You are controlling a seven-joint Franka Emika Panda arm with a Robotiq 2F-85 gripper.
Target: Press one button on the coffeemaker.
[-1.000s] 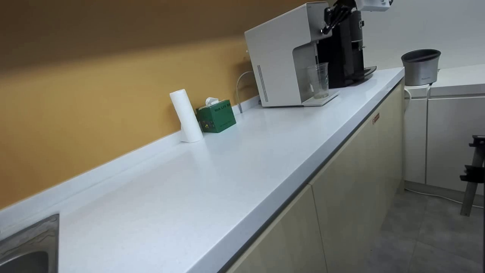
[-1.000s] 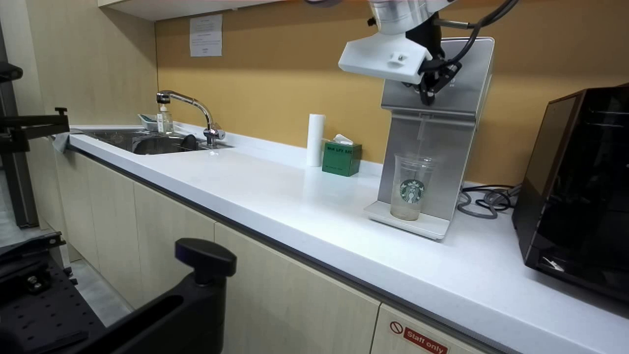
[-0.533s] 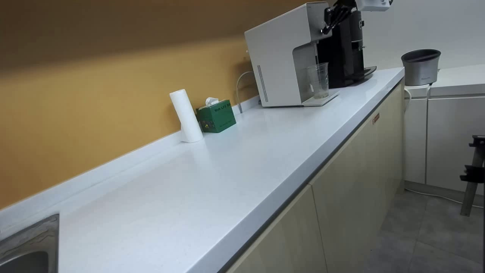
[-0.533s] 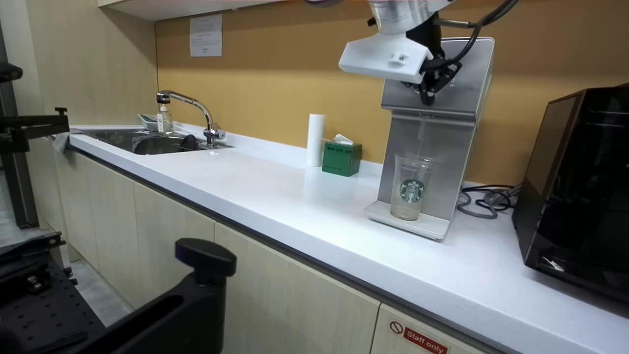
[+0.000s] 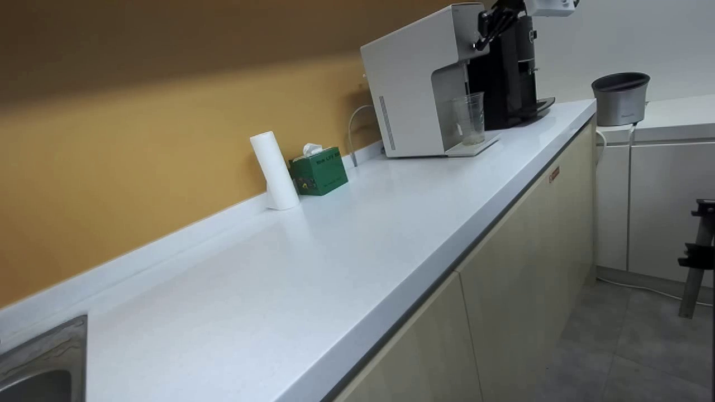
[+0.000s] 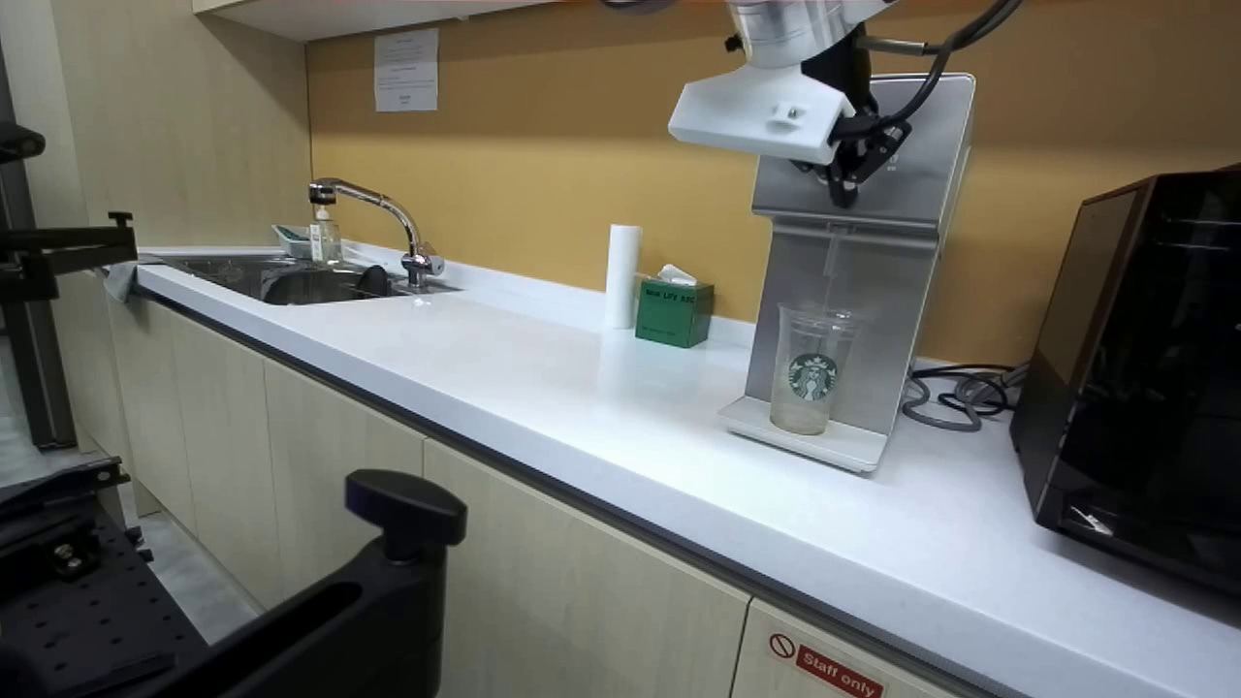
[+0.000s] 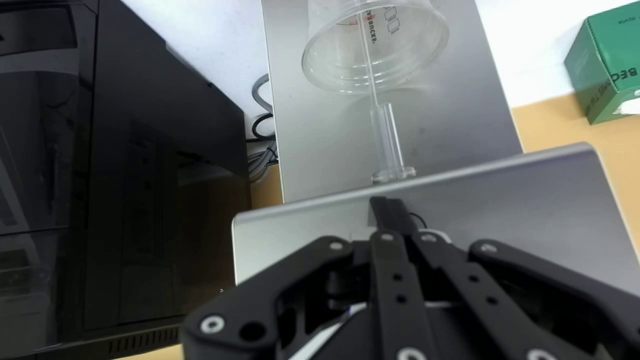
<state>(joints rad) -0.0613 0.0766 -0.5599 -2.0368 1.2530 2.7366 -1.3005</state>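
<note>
Gripper (image 7: 388, 203): fingertips (image 7: 379, 212) together, nothing held, at the front panel (image 7: 500, 205) of the coffeemaker (image 6: 863, 281) — contact cannot be confirmed. Clear cup (image 6: 811, 383): upright on the coffeemaker's base (image 6: 853, 451), a thin clear streak (image 7: 367, 55) extending in from the nozzle (image 7: 389, 137). White counter (image 6: 543, 359): carries coffeemaker, tissue box (image 6: 673, 313) and paper roll (image 6: 622, 276) — ochre wall (image 6: 524, 155) behind.

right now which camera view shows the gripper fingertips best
The wrist view: both fingertips show close up, shut together before the coffeemaker. In both exterior views they are small, dark and hard to separate.
</note>
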